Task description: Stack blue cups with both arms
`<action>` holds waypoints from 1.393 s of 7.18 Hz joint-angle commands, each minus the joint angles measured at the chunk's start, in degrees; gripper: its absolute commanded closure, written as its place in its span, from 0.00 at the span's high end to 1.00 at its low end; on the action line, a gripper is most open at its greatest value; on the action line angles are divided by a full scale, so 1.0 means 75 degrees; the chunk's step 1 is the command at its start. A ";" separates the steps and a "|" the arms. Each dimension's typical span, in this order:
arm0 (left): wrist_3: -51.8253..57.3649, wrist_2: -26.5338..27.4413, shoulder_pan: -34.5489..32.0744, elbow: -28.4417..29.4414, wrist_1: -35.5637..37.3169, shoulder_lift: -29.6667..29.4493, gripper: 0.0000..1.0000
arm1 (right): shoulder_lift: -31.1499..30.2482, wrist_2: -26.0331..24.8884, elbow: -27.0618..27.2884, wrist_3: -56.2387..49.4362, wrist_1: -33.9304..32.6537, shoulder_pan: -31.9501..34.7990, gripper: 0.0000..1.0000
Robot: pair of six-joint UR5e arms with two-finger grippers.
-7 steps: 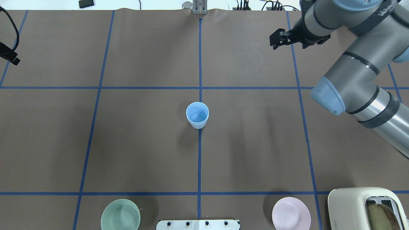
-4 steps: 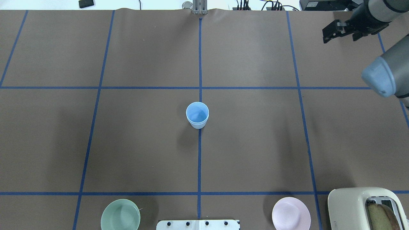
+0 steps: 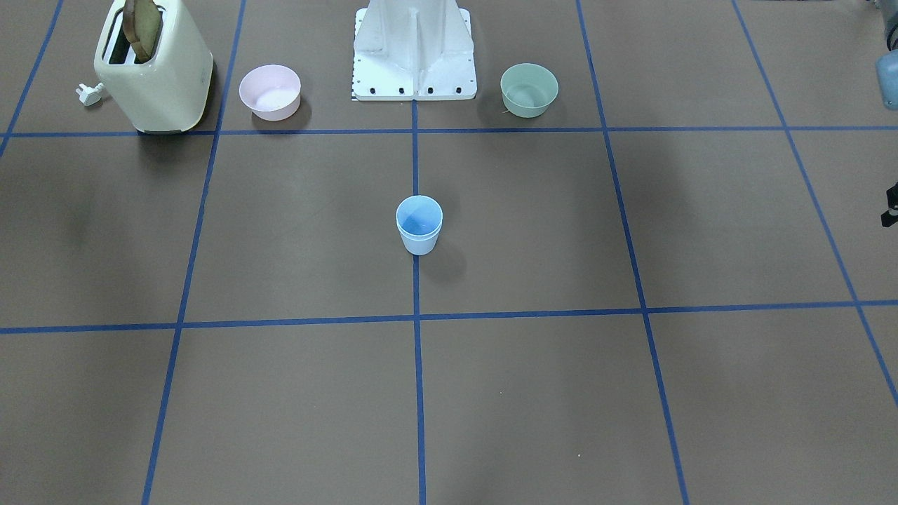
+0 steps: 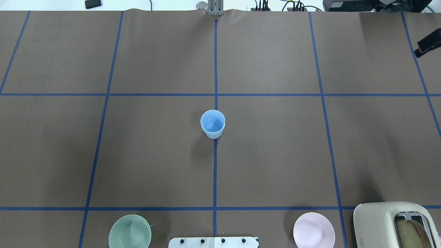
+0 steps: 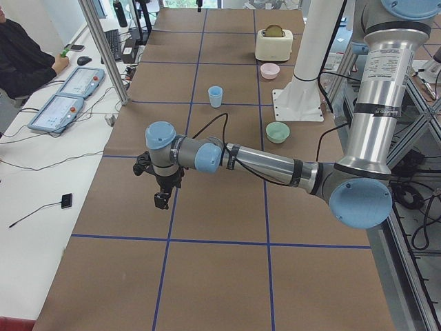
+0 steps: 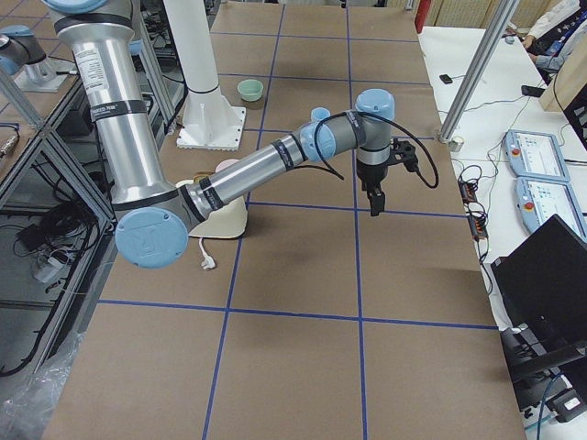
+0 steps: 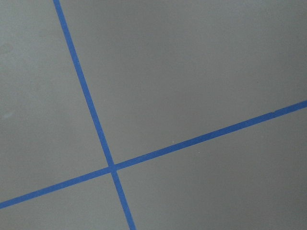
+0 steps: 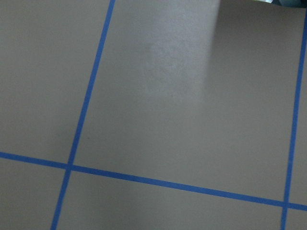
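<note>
The blue cups (image 4: 213, 124) stand upright at the middle of the table on the centre tape line, one nested in the other, with a doubled rim that also shows in the front view (image 3: 419, 224). They also show far off in the left side view (image 5: 216, 96). Nothing touches them. My right gripper (image 4: 427, 44) is only a black sliver at the overhead view's right edge, far from the cups; it hangs fingers-down over the mat in the right side view (image 6: 375, 202). My left gripper (image 5: 162, 200) hangs fingers-down over the table's left end. I cannot tell whether either is open.
A mint-green bowl (image 4: 130, 231) and a pink bowl (image 4: 314, 230) sit either side of the white base stand (image 4: 213, 242). A cream toaster (image 4: 392, 224) holding a slice of bread stands at the near right. Both wrist views show only brown mat and blue tape lines, but for a bit of something past the mat's edge at the top right of the right one.
My right arm has swung out to the right, from over the far-right mat to the overhead view's edge. My left gripper has left the view's left edge. The cups have not moved.
</note>
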 commanded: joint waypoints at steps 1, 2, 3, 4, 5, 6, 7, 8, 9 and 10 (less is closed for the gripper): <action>0.0064 -0.0480 -0.0148 -0.0002 0.0012 0.0369 0.99 | -0.1139 0.0047 0.0432 -0.0989 -0.0407 0.0573 1.00; 0.0064 -0.0470 -0.0160 -0.0013 0.0012 0.0510 1.00 | -0.1458 0.0070 0.0410 -0.0991 -0.0418 0.0690 1.00; 0.0064 -0.0435 -0.0253 -0.0002 0.0012 0.0546 0.99 | -0.1890 0.0106 0.0433 -0.1003 -0.0360 0.0865 1.00; 0.0064 -0.0435 -0.0277 -0.0002 0.0012 0.0558 0.99 | -0.2184 0.0094 0.0421 -0.0991 -0.0348 0.0925 1.00; 0.0064 -0.0458 -0.0277 -0.0013 -0.0011 0.0663 1.00 | -0.2234 0.0083 0.0433 -0.0991 -0.0348 0.0961 1.00; 0.0064 -0.0482 -0.0277 -0.0025 -0.0034 0.0722 0.99 | -0.2188 0.0071 0.0410 -0.0991 -0.0348 0.0949 1.00; 0.0052 -0.0482 -0.0277 -0.0037 -0.0046 0.0722 0.99 | -0.2199 0.0094 0.0398 -0.0968 -0.0348 0.0949 1.00; 0.0052 -0.0482 -0.0277 -0.0037 -0.0046 0.0734 1.00 | -0.2187 0.0199 0.0363 -0.0956 -0.0348 0.0949 1.00; 0.0052 -0.0482 -0.0277 -0.0037 -0.0046 0.0734 1.00 | -0.2187 0.0304 0.0374 -0.0956 -0.0348 0.0961 1.00; 0.0052 -0.0482 -0.0277 -0.0037 -0.0046 0.0769 0.99 | -0.2187 0.0317 0.0374 -0.0956 -0.0348 0.0949 1.00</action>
